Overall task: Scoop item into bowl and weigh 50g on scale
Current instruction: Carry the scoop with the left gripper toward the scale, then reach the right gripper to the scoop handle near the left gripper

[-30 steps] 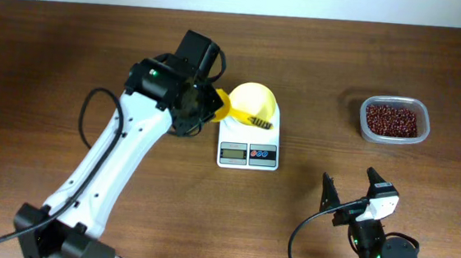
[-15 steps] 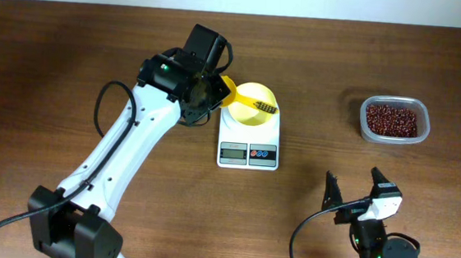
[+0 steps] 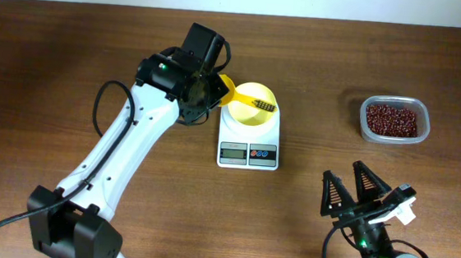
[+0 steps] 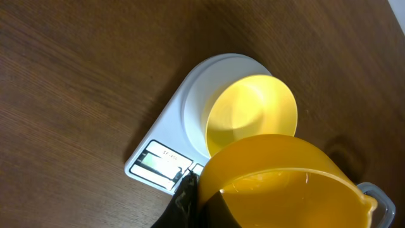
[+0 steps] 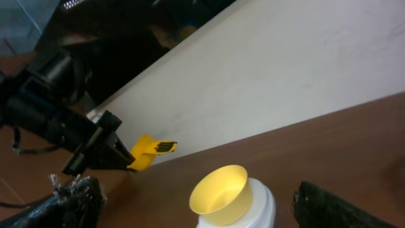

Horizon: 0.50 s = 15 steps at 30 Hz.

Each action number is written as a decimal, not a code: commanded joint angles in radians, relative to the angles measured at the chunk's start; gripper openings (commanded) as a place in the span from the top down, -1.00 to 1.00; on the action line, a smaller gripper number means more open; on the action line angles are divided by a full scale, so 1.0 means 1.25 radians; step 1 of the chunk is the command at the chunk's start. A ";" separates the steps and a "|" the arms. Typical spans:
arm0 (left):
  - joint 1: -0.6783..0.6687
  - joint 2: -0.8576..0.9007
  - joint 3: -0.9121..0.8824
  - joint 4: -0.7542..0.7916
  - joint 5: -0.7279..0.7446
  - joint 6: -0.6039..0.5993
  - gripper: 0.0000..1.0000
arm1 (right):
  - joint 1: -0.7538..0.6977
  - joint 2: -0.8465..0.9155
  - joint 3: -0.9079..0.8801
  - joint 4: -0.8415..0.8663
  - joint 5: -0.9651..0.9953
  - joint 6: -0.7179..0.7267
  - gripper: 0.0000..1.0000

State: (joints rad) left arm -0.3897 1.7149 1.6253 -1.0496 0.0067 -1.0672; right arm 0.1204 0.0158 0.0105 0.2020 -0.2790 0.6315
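The left tool (image 3: pixel 215 91) is clamped tight on the cup end of a small yellow scoop (image 3: pixel 245 102) and holds it raised over the bowl (image 3: pixel 254 116). A black grip pattern marks the scoop's far end (in the right wrist view it shows as a dark patch at its tip, with the scoop in the air up and to the left of the bowl). The pale yellow bowl stands on the round platform of the white scale (image 3: pixel 248 140), and its inside looks bare in both wrist views. The scale's grey display (image 3: pixel 232 153) faces the near edge of the brown desk (image 3: pixel 342 68); its reading is too small to make out.

The right tool (image 3: pixel 359 195) is raised near the desk's front right with its jaws spread wide, gripping nothing, well apart from the scale. Beyond it, at the far right, a clear plastic tub (image 3: pixel 392 138) holds the main heap of red-brown beans.
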 commanded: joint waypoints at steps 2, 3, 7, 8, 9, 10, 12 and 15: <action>0.005 0.003 0.013 0.001 -0.002 -0.008 1.00 | -0.002 -0.005 -0.004 0.004 -0.013 0.052 -0.97; 0.005 0.003 0.013 0.001 -0.003 -0.008 1.00 | -0.002 -0.005 -0.004 0.009 -0.013 0.052 -0.97; 0.005 0.003 0.013 -0.002 -0.003 -0.008 1.00 | -0.003 -0.005 -0.004 0.037 -0.003 0.033 -0.97; 0.005 0.003 0.013 -0.001 -0.003 -0.008 1.00 | -0.003 -0.005 -0.004 0.033 0.017 0.005 -0.98; 0.005 0.003 0.013 -0.001 -0.003 -0.008 1.00 | -0.003 -0.005 -0.004 0.030 0.026 -0.021 -0.97; 0.005 0.003 0.013 -0.001 -0.004 -0.008 1.00 | -0.003 -0.004 -0.004 0.030 0.037 -0.027 -0.98; 0.005 0.003 0.013 -0.001 -0.006 -0.008 1.00 | -0.003 0.005 0.008 0.027 0.062 -0.026 -0.97; 0.005 0.003 0.013 0.002 -0.006 -0.008 1.00 | -0.003 0.041 0.047 0.011 0.071 -0.026 -0.97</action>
State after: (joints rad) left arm -0.3897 1.7149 1.6253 -1.0500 0.0067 -1.0672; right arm 0.1204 0.0257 0.0120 0.2325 -0.2272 0.6205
